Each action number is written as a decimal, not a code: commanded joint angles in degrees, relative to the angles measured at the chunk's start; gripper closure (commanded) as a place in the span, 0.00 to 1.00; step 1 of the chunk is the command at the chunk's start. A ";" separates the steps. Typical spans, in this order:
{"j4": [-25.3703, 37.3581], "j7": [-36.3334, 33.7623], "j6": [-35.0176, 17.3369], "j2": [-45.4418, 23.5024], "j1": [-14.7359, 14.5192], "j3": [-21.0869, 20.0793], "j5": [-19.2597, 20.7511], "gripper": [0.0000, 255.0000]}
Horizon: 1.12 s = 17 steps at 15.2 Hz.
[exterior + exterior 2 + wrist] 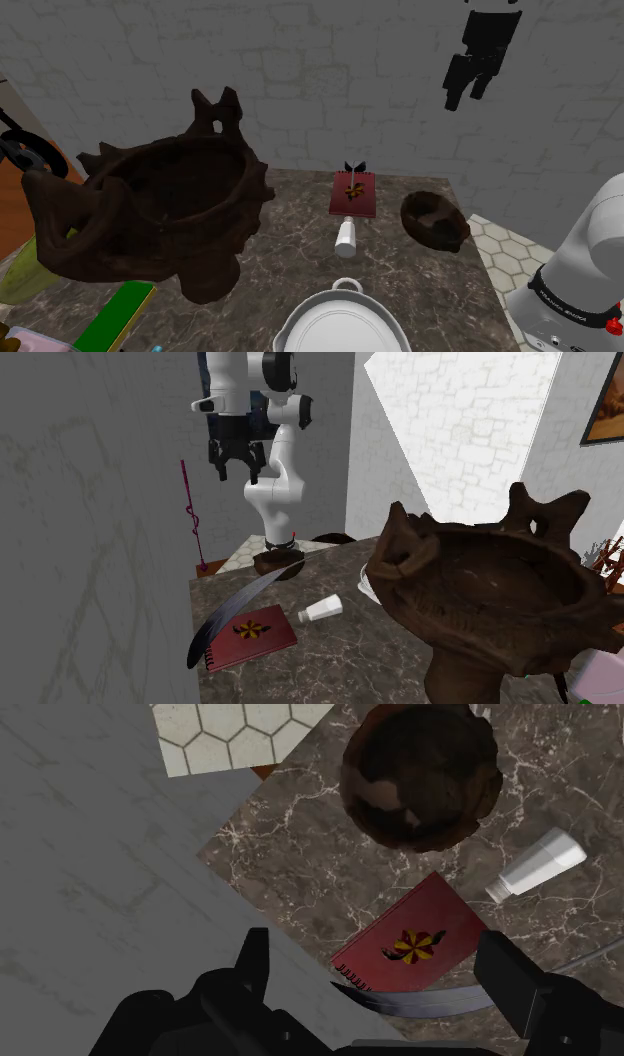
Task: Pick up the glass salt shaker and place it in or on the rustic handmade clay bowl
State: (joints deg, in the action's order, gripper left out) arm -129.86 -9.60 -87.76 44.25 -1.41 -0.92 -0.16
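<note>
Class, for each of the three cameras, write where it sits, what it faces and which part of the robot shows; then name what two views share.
Shoulder view: beside the arm's base, looking down over the marble table at the salt shaker; base and end effector show.
Second exterior view: across the table, facing the arm, which shows with its end effector raised.
Wrist view: on the hand, looking down on the clay bowl; both open fingers show.
Shared: salt shaker and red notebook appear in all three.

the white arm (268, 500) holds its pincer (234, 473) high, pointing down, fingers (508, 976) apart.
</note>
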 commanded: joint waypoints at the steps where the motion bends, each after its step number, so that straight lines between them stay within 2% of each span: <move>1: 0.00 0.00 0.00 0.00 0.00 0.00 0.00 0.00; 9: -7.76 -18.70 -9.55 -2.33 0.80 -11.77 -5.12 0.00; 17: -8.98 -37.87 -20.15 -12.61 2.86 -24.15 -7.91 0.00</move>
State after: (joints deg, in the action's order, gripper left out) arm -138.87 -44.84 -106.32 33.36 1.00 -23.52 -7.97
